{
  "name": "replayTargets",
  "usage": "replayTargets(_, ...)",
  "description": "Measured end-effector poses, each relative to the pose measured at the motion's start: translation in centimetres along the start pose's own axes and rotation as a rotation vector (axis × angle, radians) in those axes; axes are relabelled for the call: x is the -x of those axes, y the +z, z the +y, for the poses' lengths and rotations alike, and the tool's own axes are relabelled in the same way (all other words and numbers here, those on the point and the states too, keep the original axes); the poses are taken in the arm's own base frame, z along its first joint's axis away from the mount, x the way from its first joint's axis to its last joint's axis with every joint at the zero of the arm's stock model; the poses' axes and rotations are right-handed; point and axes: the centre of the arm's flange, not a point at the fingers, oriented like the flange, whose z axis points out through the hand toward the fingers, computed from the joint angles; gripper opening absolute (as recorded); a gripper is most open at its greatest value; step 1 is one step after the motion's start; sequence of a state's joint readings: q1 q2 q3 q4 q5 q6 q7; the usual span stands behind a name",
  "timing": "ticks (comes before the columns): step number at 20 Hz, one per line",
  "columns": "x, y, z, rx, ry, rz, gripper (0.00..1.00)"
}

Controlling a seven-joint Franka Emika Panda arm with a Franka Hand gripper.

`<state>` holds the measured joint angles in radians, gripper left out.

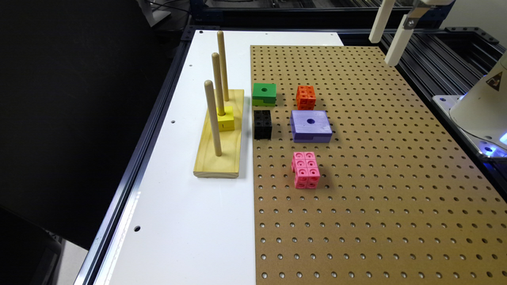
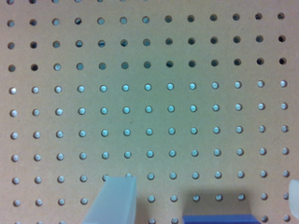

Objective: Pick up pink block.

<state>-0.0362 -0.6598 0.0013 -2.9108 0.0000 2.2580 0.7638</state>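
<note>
Brown fibreboard, matte and drilled with an even grid of round holes, covers most of your work surface: the pegboard [image 1: 376, 178] lies on a glossy white table [image 1: 190, 221]. On the board you have the pink block [image 1: 305, 170], a bright plastic cluster of snapped-together cubes with a round hole in each face, standing alone in front of the flat purple square block [image 1: 311, 126], which has one centre hole and a notched lower edge. Past that sits the smaller orange block [image 1: 305, 97] of the same cube-and-hole make, with a green block [image 1: 264, 94] and a black cube block [image 1: 262, 124] toward the exterior view's left. On the white surface, a pale pine base [image 1: 220, 142] carries three upright round dowels, a yellow block [image 1: 225, 118] threaded on the middle one.

Your gripper [image 1: 390, 37] hangs high at the far corner of the board, on the exterior view's right, well apart from the pink block and from every other piece. In the wrist view its translucent whitish fingers [image 2: 113, 200] show at the bottom edge, left of centre, and at the right edge, with pegboard and a strip of blue between them, so it stands wide open and holds nothing.
</note>
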Motion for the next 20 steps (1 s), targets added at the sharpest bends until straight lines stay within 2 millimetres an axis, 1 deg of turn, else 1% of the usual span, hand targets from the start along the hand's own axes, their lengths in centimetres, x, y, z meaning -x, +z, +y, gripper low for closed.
replayTargets(11,0.2,0.0,-0.2,0.003,-0.007,0.002,1.0)
replayTargets(20,1.2,0.0,-1.2,0.0,-0.022,0.002,1.0)
